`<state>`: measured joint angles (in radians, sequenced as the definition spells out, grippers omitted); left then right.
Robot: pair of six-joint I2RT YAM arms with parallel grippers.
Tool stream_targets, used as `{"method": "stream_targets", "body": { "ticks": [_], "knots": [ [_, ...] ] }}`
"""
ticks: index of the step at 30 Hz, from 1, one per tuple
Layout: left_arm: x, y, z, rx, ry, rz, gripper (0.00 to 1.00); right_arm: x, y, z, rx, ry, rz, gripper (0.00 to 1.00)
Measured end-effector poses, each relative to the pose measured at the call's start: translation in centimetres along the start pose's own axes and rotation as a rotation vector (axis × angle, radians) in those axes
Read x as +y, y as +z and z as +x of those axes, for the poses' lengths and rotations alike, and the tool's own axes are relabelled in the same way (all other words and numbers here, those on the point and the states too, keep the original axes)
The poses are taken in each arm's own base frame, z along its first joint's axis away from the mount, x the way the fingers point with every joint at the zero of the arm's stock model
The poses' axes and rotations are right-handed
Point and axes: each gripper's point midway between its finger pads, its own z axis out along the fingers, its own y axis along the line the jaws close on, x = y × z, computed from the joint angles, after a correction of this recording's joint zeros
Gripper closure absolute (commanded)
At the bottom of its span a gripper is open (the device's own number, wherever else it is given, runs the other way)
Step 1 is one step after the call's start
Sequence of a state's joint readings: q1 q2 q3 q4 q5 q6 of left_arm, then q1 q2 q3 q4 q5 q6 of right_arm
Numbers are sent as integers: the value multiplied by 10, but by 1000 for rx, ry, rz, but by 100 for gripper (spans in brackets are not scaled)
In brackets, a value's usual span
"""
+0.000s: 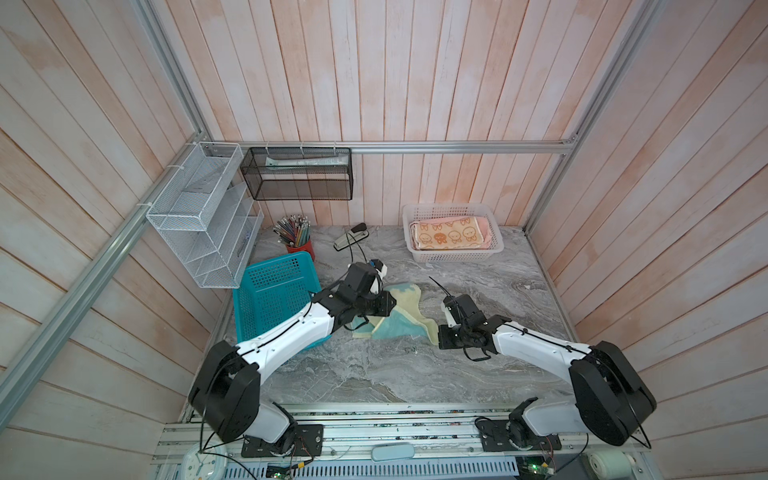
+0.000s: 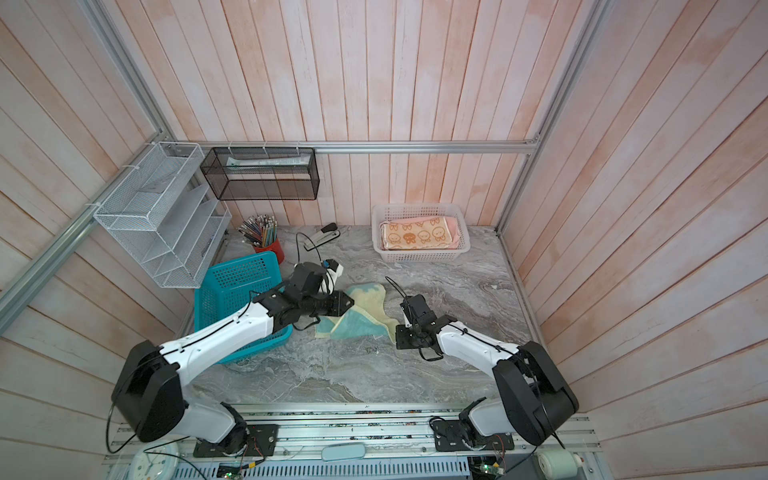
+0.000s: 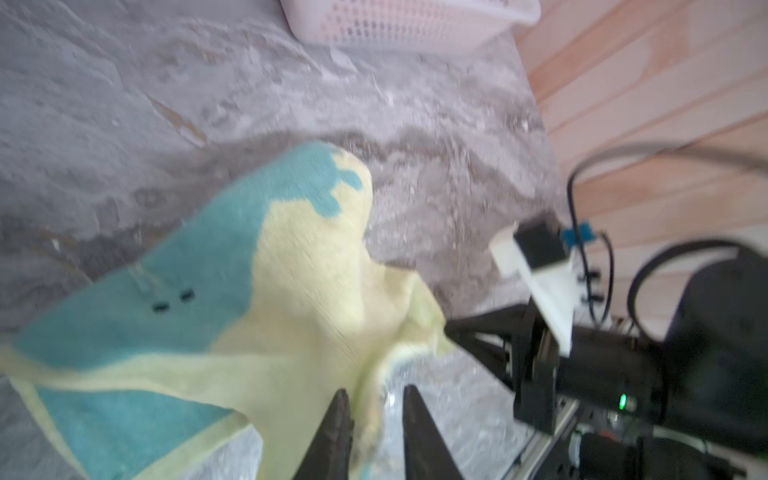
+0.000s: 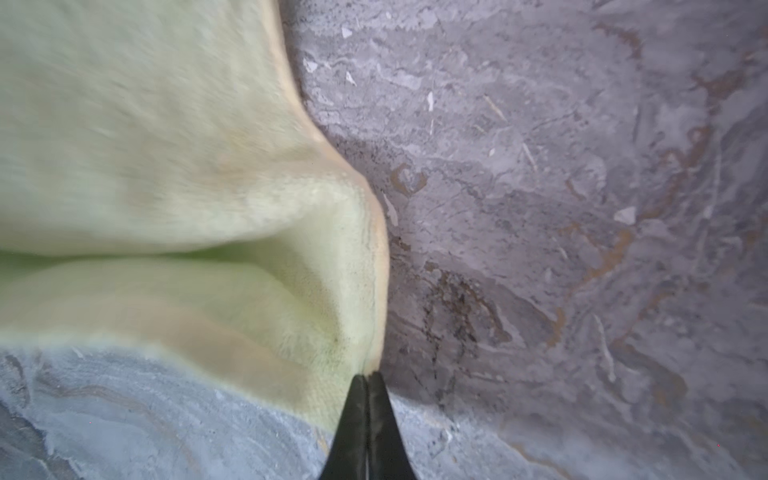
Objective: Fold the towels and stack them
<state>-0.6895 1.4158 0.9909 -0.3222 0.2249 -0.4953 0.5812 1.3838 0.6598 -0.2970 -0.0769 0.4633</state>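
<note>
Right gripper (image 4: 366, 376): nearest to you in the right wrist view. Its jaws are pressed together and pinch the hem of the yellow-and-teal towel (image 4: 166, 145) at the very tips.
Left gripper (image 3: 376, 392): its jaws stand a little apart. A hem of the same towel passes between them, close to one finger, and bare table shows in the gap, so I judge that nothing is pinched there.
Towel position: it lies on the marble table (image 1: 415, 374) between the two arms, crumpled and partly raised, near the teal basket (image 1: 270, 291).
Other towels: the bunny towel (image 1: 451, 237) lies folded in the white basket (image 1: 494, 249) at the back. The edge of a pink towel (image 1: 484, 226) shows beside it.
Handling: you should expect a light, soft terry cloth with no stiffness. It will sag from every point where you hold it. It is not fragile and is hardly slippery.
Where to hold: take two corners of one edge, on the hem, where the cloth is doubled and firmer.
Risk: the right grip looks shallow, so a strong pull may free the hem.
Hidden: in both top views the left arm (image 2: 232, 328) covers one side of the towel.
Unclear: the left wrist view is blurred. You cannot tell which corner the right jaws hold, or how deep the cloth sits in them.
Missing: I find no blue towel in any view.
</note>
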Motion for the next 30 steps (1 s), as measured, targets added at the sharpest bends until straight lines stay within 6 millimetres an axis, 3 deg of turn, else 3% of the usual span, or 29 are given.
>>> {"method": "stream_targets", "body": {
  "ticks": [5, 8, 11, 15, 19, 26, 28, 30],
  "knots": [
    [6, -9, 81, 93, 4, -2, 70, -13, 6, 26, 59, 10, 27, 100],
    [20, -17, 97, 83, -48, -36, 63, -13, 5, 26, 55, 12, 24, 100],
    [27, -22, 90, 38, -114, -69, 50, -13, 5, 26, 56, 13, 23, 100],
    [45, -16, 78, 25, -245, -104, 50, -13, 4, 26, 56, 13, 23, 100],
    [63, 5, 69, 58, -346, -105, 52, -14, 3, 29, 55, 13, 23, 100],
    [54, 52, 62, 149, -359, -47, 49, -16, 1, 33, 52, 19, 21, 100],
    [52, 60, 62, 158, -354, -31, 57, -16, 1, 33, 52, 20, 21, 100],
    [46, 66, 64, 175, -335, -12, 77, -16, 1, 33, 51, 20, 23, 100]
  ]
}}
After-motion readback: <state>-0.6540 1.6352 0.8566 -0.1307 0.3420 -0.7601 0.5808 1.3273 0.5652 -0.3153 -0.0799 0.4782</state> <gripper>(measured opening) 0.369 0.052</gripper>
